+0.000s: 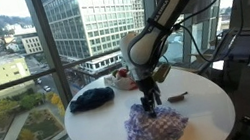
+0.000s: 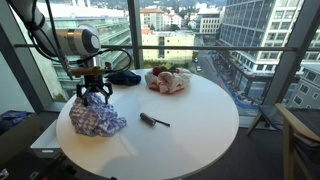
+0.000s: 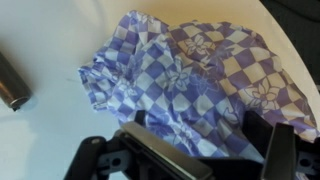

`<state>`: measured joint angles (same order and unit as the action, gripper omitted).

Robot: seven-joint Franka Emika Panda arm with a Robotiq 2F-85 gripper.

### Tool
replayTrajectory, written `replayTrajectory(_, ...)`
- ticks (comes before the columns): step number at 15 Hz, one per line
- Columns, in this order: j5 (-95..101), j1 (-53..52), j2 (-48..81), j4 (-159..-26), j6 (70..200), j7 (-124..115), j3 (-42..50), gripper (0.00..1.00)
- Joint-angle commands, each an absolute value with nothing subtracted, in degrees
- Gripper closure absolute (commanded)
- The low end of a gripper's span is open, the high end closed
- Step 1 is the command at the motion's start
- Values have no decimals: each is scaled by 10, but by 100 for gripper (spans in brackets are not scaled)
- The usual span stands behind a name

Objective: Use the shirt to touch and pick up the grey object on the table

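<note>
The pincer [image 2: 93,99] hangs with its jaws spread wide, right over the crumpled purple-and-white checked cloth shirt [image 3: 190,70], which lies near the edge of the round white desk [image 2: 205,135]. The slim dark grey object [image 2: 153,120] lies uncovered nearer the desk's middle, apart from the shirt.

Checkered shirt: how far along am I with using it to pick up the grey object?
Done: the gripper is lined up over the checkered shirt, jaws open. In hand: the grasp of the shirt, which lies crumpled on the table, not yet gripped. Left: close on the shirt, carry it to the grey object, which lies bare and apart from the shirt, then touch and lift it through the cloth.
</note>
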<state>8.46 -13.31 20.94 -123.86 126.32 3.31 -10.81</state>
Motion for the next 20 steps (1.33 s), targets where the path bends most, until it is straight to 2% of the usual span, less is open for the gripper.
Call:
replayTrajectory(1,104,-137,236,-1215,1272,59,-111,0)
replayTrajectory(10,86,-109,261,-1191,1229,216,-129,0)
replayTrajectory(11,90,-110,262,-1190,1234,217,-126,25)
replayTrajectory(12,85,-105,262,-1190,1243,224,-128,25)
replayTrajectory(17,52,-90,263,-1180,1239,243,-135,64)
replayTrajectory(20,-17,-66,270,-1158,1195,282,-150,86)
